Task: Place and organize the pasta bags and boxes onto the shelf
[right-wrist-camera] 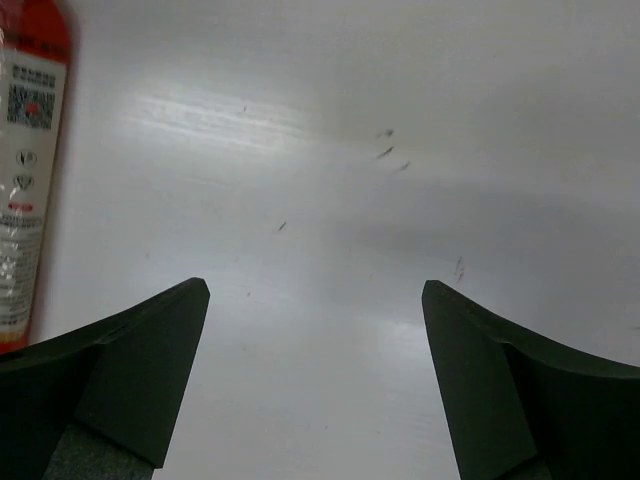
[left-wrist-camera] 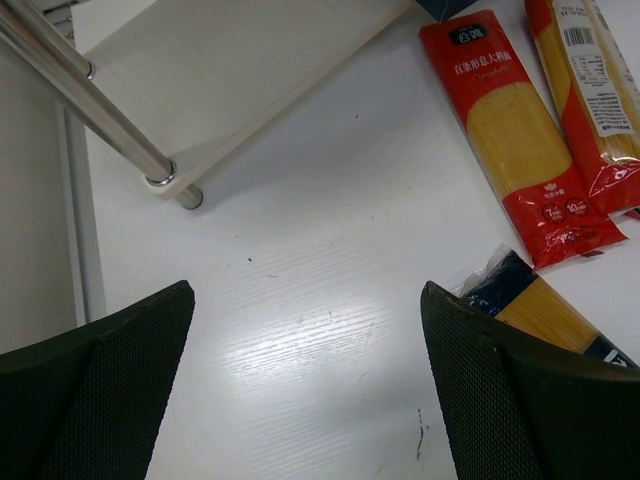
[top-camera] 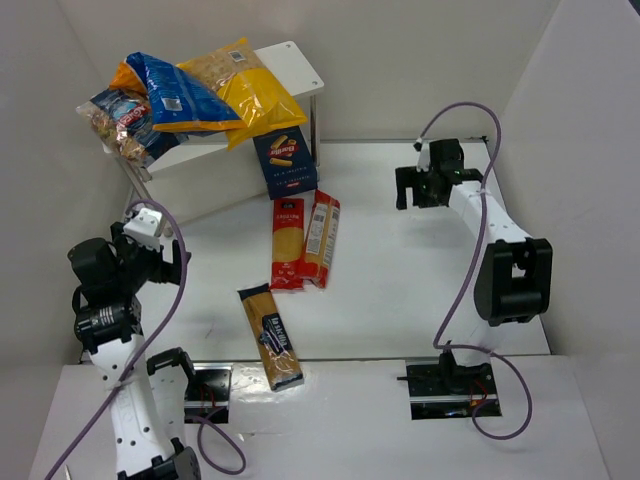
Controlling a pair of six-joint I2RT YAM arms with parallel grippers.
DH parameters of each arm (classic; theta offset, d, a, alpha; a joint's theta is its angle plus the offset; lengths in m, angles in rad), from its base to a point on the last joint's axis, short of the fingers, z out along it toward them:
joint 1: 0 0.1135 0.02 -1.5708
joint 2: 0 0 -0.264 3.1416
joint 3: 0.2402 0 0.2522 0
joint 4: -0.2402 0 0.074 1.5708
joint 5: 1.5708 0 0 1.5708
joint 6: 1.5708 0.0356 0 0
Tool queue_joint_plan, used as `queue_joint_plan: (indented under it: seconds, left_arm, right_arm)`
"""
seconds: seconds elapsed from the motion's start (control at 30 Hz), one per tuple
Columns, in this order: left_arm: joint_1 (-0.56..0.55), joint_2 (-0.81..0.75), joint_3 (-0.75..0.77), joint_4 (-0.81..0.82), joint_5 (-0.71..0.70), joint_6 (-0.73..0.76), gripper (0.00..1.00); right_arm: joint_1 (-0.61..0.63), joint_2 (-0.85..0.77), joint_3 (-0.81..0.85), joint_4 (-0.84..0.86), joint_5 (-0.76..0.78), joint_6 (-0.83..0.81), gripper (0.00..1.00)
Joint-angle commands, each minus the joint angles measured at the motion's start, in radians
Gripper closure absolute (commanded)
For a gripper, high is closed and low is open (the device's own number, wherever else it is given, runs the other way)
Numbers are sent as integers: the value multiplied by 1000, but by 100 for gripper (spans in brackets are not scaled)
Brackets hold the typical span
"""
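The white shelf (top-camera: 290,65) stands at the back left. Piled on its top board are a blue bag (top-camera: 175,95), a yellow bag (top-camera: 250,90), an orange bag (top-camera: 128,75) and a clear bag (top-camera: 120,122) with a blue-red label. A dark blue pasta box (top-camera: 285,162) stands on the table against the shelf. In front of it lie a slim red packet (top-camera: 287,243) and a red packet with a white label. Nearer the arms lies the long spaghetti packet (top-camera: 270,335). My left gripper (left-wrist-camera: 305,300) is open over bare table. My right gripper (right-wrist-camera: 315,290) is open and empty, right of the packets.
White walls close in the table on the left, back and right. The shelf's lower board (left-wrist-camera: 220,70) and a metal leg (left-wrist-camera: 90,110) show in the left wrist view. The white-labelled red packet's end (right-wrist-camera: 25,150) sits at the right wrist view's left edge.
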Motion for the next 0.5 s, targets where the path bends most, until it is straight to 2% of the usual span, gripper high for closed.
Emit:
queue_joint_plan:
  seconds: [0.0, 0.27, 0.47]
  left_arm:
    - [6, 3, 36, 9, 36, -21, 0]
    - [-14, 12, 36, 9, 36, -21, 0]
    - [-14, 12, 36, 9, 36, -21, 0]
  right_arm:
    - [-31, 4, -18, -119, -216, 60, 4]
    - [-50, -146, -168, 0, -104, 51, 3]
    - [-92, -146, -178, 25, -28, 51, 3]
